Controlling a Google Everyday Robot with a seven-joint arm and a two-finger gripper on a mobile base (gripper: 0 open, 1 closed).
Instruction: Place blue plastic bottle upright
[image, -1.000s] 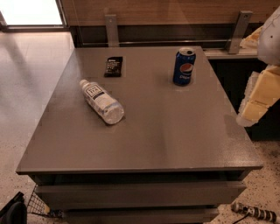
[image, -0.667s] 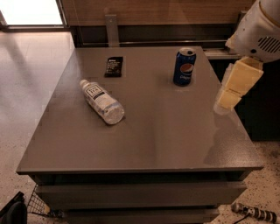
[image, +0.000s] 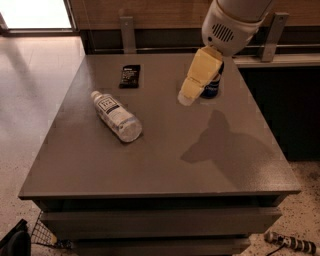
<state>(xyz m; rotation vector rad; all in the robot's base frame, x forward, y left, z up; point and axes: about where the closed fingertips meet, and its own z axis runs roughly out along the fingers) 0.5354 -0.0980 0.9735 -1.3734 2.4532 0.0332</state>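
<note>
Clear plastic water bottle (image: 116, 116), white cap, printed label, lies on its side on the grey square table (image: 125, 167), left half, cap pointing far-left. The cream-yellow gripper (image: 185, 98) hangs over the far right, partly covering a blue drink can (image: 213, 88); apart or together, cannot tell. Wide tabletop spreads between bottle and gripper and toward the near edge.

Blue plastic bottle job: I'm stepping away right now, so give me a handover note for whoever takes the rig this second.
The gripper hangs above the right rear part of the table, just in front of the blue can, with nothing seen in it and well apart from the bottle.
The blue plastic bottle lies on its side on the table's left half, white cap toward the rear left. The black packet lies behind it.
Done: nothing yet; bottle not grasped.
Left: reach the bottle, grip it, stand it upright, release.
</note>
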